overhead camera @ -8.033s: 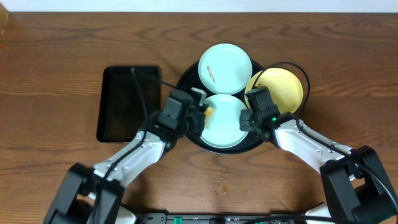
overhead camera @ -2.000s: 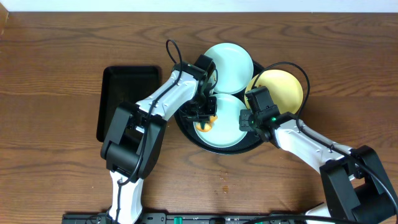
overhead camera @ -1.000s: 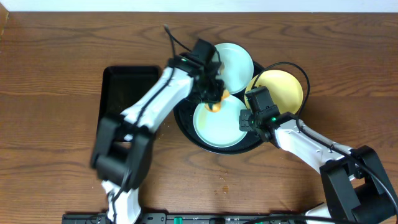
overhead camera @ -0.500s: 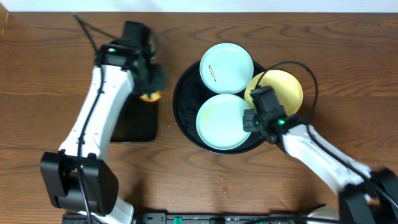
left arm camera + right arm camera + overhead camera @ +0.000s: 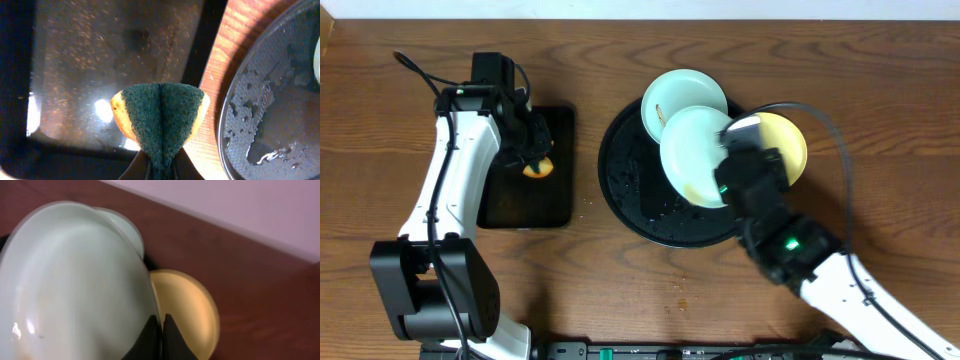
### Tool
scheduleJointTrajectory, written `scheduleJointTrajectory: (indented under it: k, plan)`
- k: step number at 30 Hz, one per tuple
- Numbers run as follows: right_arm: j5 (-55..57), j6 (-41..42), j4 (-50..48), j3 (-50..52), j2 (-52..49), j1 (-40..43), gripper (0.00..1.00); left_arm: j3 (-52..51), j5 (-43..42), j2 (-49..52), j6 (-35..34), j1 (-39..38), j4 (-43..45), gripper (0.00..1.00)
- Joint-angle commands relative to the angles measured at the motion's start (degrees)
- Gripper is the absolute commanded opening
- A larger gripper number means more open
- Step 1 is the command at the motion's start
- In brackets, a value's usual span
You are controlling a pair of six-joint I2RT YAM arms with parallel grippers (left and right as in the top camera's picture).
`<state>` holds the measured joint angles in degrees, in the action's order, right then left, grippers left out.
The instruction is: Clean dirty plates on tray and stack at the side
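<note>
Right arm: reaches in from the near side of the round black tray (image 5: 630, 190), wrist raised above it. The right gripper (image 5: 161, 332) is clamped on the rim of a pale mint plate (image 5: 692, 150), fingers pinched tight with the edge between them. That plate is held clear of the tray's floor, tilted, over the tray's right half. Its surface is glossy, with small glints of light; the overhead view shows a faint tan tinge near the plate's front edge, away from the gripper. A second mint plate (image 5: 680, 90) lies flat at the tray's far edge, partly overlapped by the held one, with a short brown smear on it. The yellow plate (image 5: 788, 145) lies at the tray's right edge, partly hidden behind the right gripper. The tray's floor shows wet patches. Left arm: stretched out well left of the round tray, over a rectangular black tray (image 5: 510, 205). The left gripper (image 5: 160, 167) is clenched on a folded green-and-yellow sponge (image 5: 161, 117), held just above that tray.
</note>
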<state>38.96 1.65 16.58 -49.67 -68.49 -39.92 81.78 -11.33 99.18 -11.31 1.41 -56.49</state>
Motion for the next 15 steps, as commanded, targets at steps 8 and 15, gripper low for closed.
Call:
scheduleJointTrajectory:
  k: [8,15]
  plan:
    - [29.99,-41.35,-28.17,-0.74,-13.4,-14.69,0.01,-4.13,-2.25,0.15,1.68,0.17,1.95,0.08]
    - [33.92,-50.8,-42.58,-0.74,-22.03,-16.46,0.01,-4.37,-2.43,0.15,1.68,0.17,1.99,0.08]
